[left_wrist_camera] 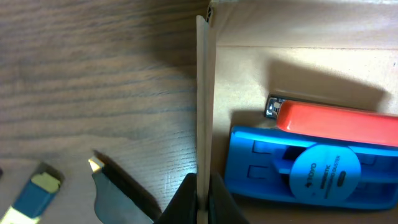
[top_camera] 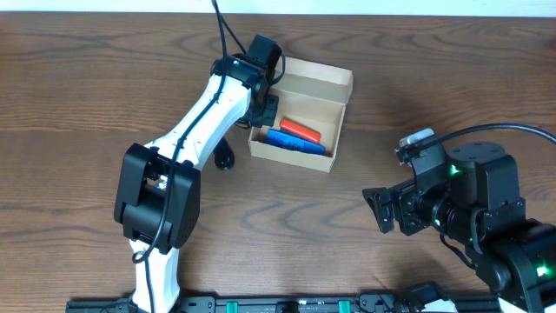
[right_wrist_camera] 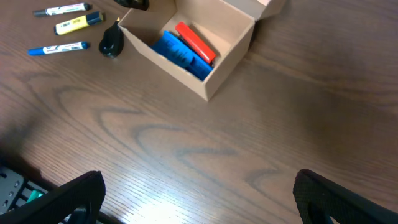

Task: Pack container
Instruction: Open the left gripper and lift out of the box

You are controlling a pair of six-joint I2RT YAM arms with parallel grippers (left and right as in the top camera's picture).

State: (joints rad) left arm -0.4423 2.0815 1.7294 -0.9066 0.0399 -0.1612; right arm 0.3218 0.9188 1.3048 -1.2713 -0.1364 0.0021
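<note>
the table (top_camera: 78, 69) is dark brown wood with wavy, lighter grain. the cardboard box (top_camera: 314, 94), upper middle of the overhead frame, is plain tan. inside it the stapler (top_camera: 301, 131) is orange-red with a silver metal end, and the plastic tool (top_camera: 294, 142) is bright blue with a round blue label lettered in dark blue. in the upper left of the right wrist frame lie a black marker (right_wrist_camera: 60, 10) with a white label, a yellow highlighter (right_wrist_camera: 73, 24) and a blue marker (right_wrist_camera: 59, 48) with a white label. the left arm (top_camera: 195, 122) is white with black joints. the right arm (top_camera: 486, 187) is black with green lights.
</note>
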